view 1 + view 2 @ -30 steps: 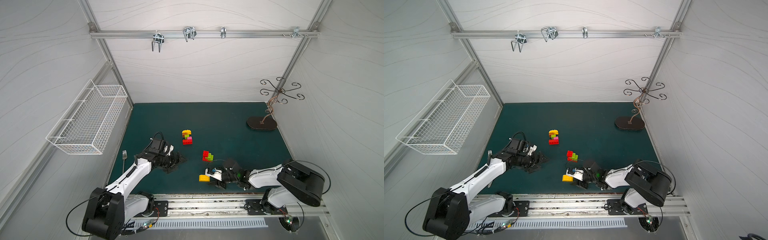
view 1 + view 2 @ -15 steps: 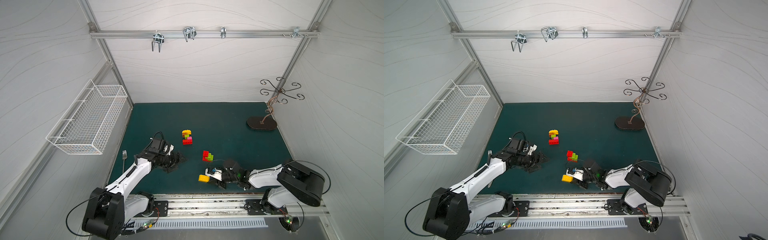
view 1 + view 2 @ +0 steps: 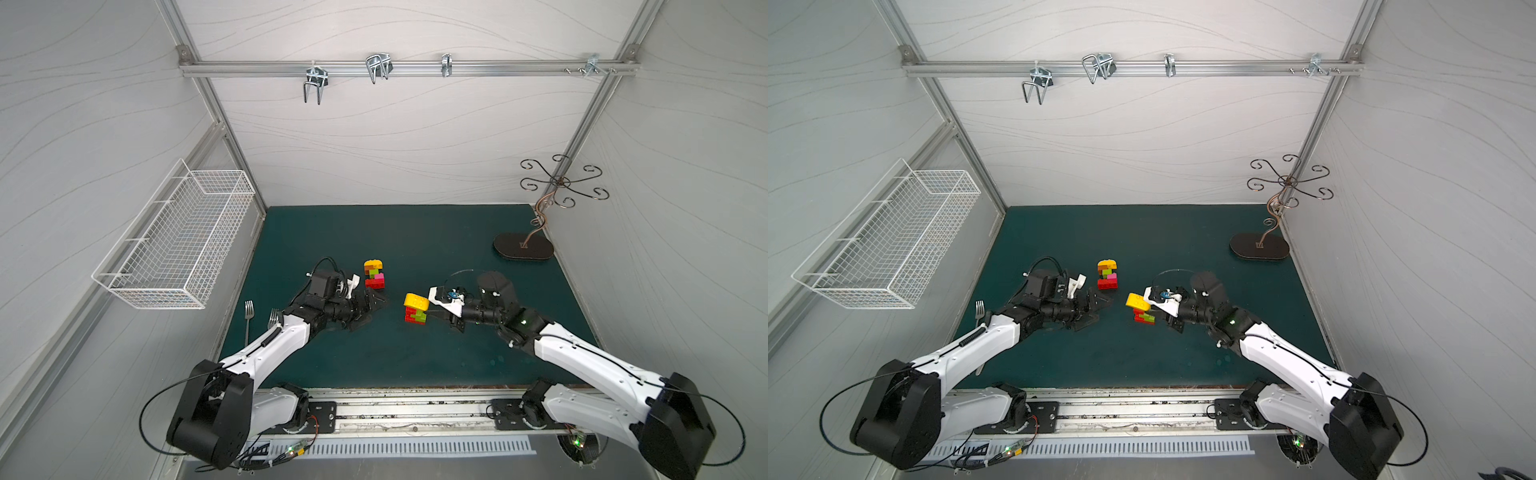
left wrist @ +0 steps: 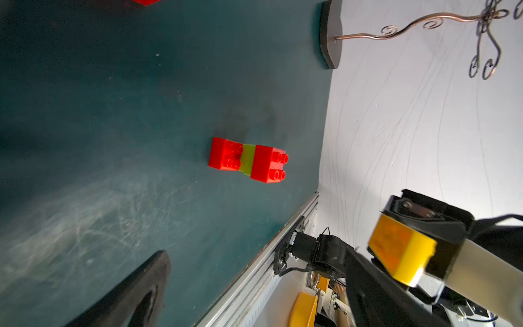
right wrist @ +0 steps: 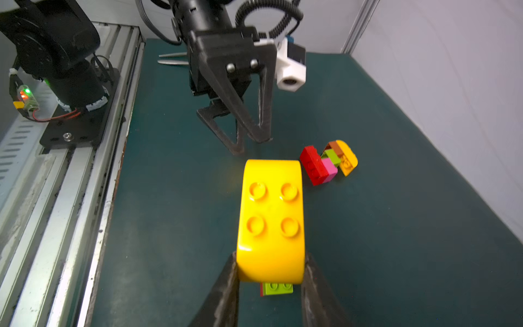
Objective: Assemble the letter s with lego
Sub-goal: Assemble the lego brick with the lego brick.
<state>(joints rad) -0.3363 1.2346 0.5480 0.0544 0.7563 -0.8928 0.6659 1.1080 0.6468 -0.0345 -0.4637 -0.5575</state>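
My right gripper (image 3: 434, 308) (image 5: 270, 267) is shut on a yellow round-topped lego brick (image 3: 416, 301) (image 3: 1137, 302) (image 5: 271, 220) (image 4: 400, 254), held in the air studs up. Right under it on the green mat lies a small red and lime green lego stack (image 3: 415, 318) (image 3: 1144, 318) (image 4: 249, 160); only its green end (image 5: 277, 288) shows in the right wrist view. My left gripper (image 3: 370, 309) (image 3: 1097, 309) (image 5: 250, 140) stands open and empty just left of that stack. Farther back lies a joined piece of yellow, brown, green, pink and red lego (image 3: 374, 274) (image 3: 1107, 274) (image 5: 328, 162).
A fork (image 3: 273, 318) (image 3: 980, 309) lies by the left wall, next to my left arm. A white wire basket (image 3: 178, 241) hangs on that wall. A copper hook stand (image 3: 523, 247) (image 4: 329, 36) is at the back right. The metal rail (image 3: 415, 409) runs along the front edge.
My right gripper closed on the yellow brick near the front edge, lifted it off the mat and carried it back over the red and green stack. My left gripper opened wider.
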